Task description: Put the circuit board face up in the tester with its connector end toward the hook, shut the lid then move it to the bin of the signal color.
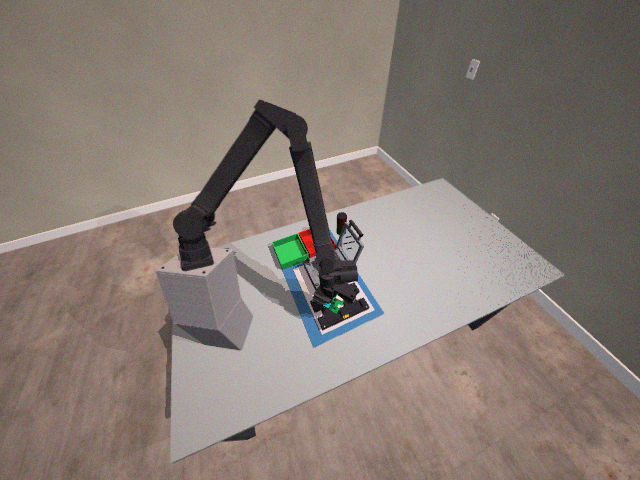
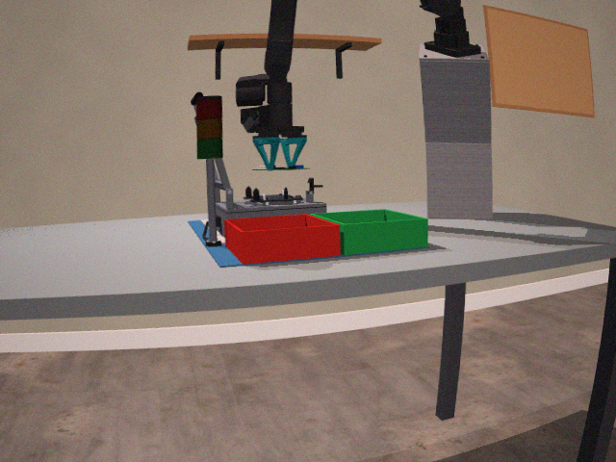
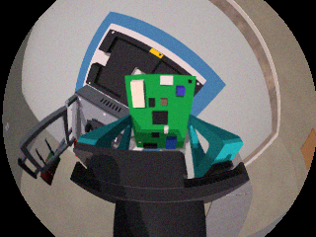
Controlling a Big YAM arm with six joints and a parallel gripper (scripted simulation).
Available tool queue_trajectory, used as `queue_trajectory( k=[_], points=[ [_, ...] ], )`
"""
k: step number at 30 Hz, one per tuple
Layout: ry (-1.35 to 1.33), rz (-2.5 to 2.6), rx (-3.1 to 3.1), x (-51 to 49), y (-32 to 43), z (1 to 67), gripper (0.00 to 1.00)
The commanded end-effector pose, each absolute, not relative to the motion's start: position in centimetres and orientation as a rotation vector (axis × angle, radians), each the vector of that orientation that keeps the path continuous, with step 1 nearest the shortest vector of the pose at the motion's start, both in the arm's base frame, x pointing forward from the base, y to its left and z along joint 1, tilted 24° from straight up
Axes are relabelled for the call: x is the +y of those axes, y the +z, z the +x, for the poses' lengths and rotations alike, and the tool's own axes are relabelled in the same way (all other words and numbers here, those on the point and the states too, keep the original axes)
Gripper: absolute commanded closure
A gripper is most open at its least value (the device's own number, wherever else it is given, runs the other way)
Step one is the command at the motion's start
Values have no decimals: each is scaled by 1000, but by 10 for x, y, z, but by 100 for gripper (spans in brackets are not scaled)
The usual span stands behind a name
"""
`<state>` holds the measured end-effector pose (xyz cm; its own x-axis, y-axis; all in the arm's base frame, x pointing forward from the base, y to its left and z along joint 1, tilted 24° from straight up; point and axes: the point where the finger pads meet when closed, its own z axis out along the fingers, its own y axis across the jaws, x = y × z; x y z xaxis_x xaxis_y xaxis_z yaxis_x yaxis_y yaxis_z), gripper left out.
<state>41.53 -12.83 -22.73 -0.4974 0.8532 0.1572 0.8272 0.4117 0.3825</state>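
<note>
Grey counter [image 1: 423, 268], carrying a blue mat [image 1: 330, 338] on which all task fixtures stand. Black six-joint arm [image 1: 305, 170], reaching down from its pedestal over the mat. Red bin [image 2: 281, 243] and green bin [image 2: 383, 231], side by side at the mat's edge, both upright. Tester [image 2: 278, 202], lid [image 1: 350, 243] raised on its hinge, pins and black posts exposed on the plate. Signal tower [image 2: 209, 127] beside the tester, its segments dim. Black tray [image 3: 134, 53], seen from the wrist view beyond the board. Jaws [image 2: 279, 166], teal, partly closed and gripping the circuit board [image 3: 160, 113] by its long edges. The board hangs level and face up in the air, well above the tester plate and apart from it.

Step in hand, as judged: carrying the board to the tester. Good practice would be to turn the wrist until the white connector end faces the short end with the single post near the hook, keep the board level, centre both holes over the pins, then lower straight down before releasing against all three posts.
</note>
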Motion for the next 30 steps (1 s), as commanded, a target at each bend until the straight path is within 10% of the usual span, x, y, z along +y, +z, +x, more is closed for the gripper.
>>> queue_trajectory(
  k=[1,30],
  points=[
    [634,1323,2692,-126,-232,410,28],
    [482,-81,2839,-126,-232,410,28]
  ],
)
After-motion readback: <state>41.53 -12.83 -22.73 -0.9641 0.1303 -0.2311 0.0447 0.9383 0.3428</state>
